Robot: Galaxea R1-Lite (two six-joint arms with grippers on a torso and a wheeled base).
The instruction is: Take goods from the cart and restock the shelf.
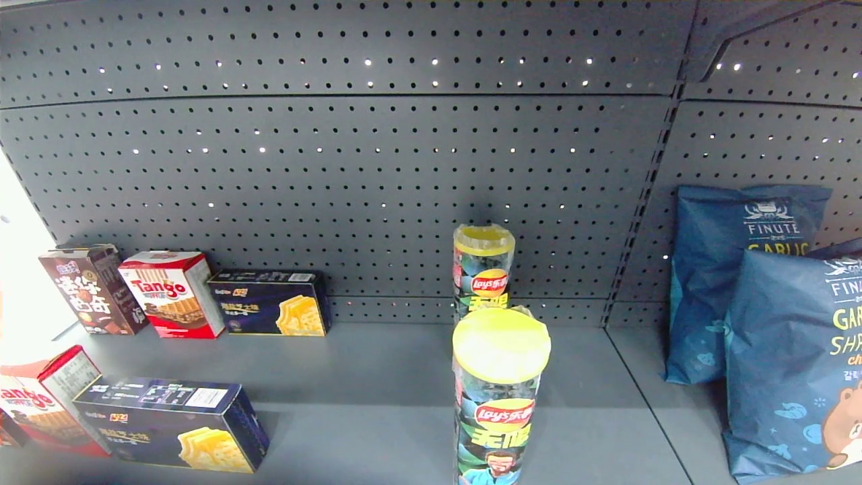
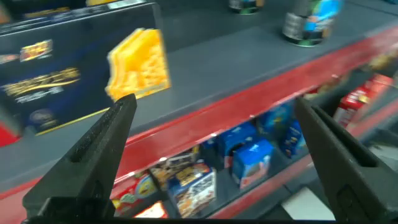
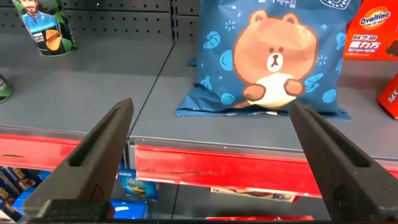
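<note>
Grey metal shelf deck [image 1: 377, 377]: tall yellow-lidded chip canister [image 1: 498, 404] upright at front, long axis vert.; 2nd canister [image 1: 483, 269] just behind it. Dark-blue flat wafer box [image 1: 168, 424] well left of canister; blue bear-print snack bag [image 3: 270, 56] to its right. L gripper [image 2: 214, 106] spread, empty, faced at box; R gripper [image 3: 211, 107] spread, empty, faced at bag. Bare deck lies left of canister; L arm judged nearer.

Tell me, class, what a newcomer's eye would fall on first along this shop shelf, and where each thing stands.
Two tall cylindrical crisp cans with bright yellow plastic lids stand upright mid-shelf, the front can just before the rear can. Large dark blue snack bags lean at the right; red, brown and navy cardboard boxes sit at the left.
</note>
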